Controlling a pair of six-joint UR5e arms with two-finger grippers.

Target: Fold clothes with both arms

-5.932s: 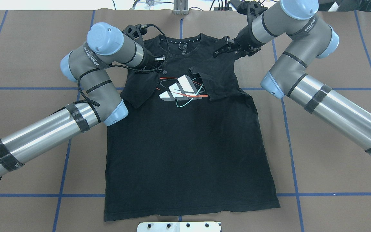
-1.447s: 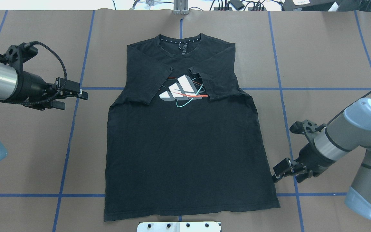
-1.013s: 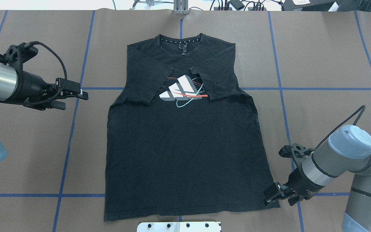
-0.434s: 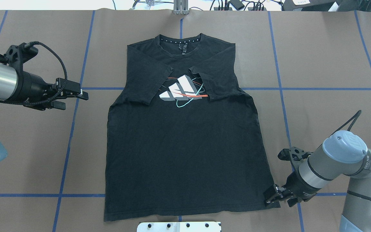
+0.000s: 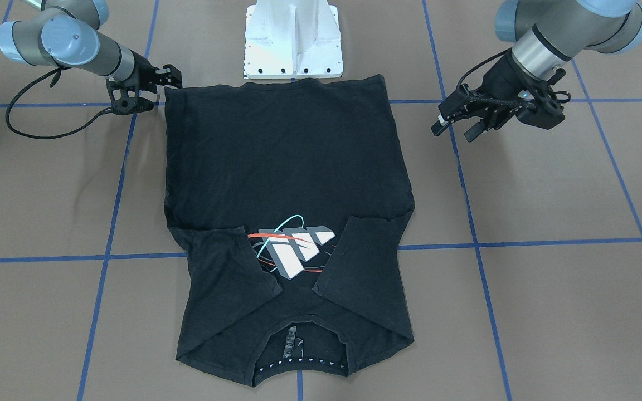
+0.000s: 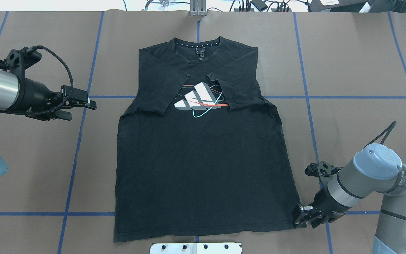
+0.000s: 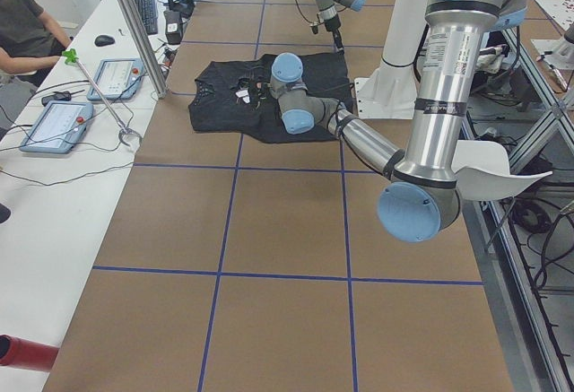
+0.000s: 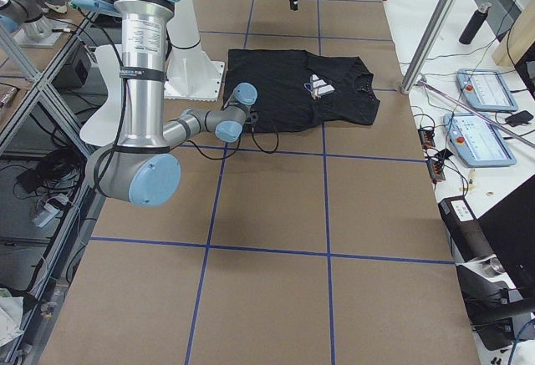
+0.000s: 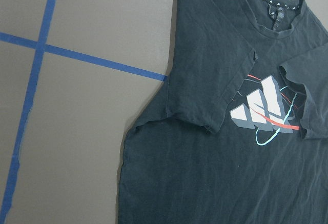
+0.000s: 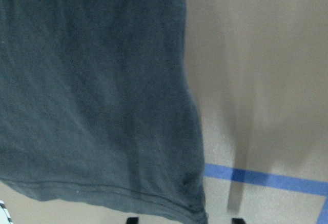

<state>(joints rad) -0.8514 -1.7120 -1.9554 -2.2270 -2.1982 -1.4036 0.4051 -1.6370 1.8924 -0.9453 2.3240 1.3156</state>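
Brown paper tabletop (image 6: 358, 63), blue-taped. Black T-shirt (image 6: 203, 169) flat, print up, sleeves folded in, hem beside pedestal base (image 6: 196, 248). Limp light cotton, likely sags: pinch hem corners. Right gripper (image 6: 301, 220) parted astride hem corner beside base; left gripper (image 6: 82, 110) spread, empty, far from base, off shirt.

Matt cloth T-shirt (image 6: 203, 169), matt papery table cover (image 6: 358, 56); satin metal right arm (image 6: 397, 213), smooth plastic cap (image 6: 377, 162)
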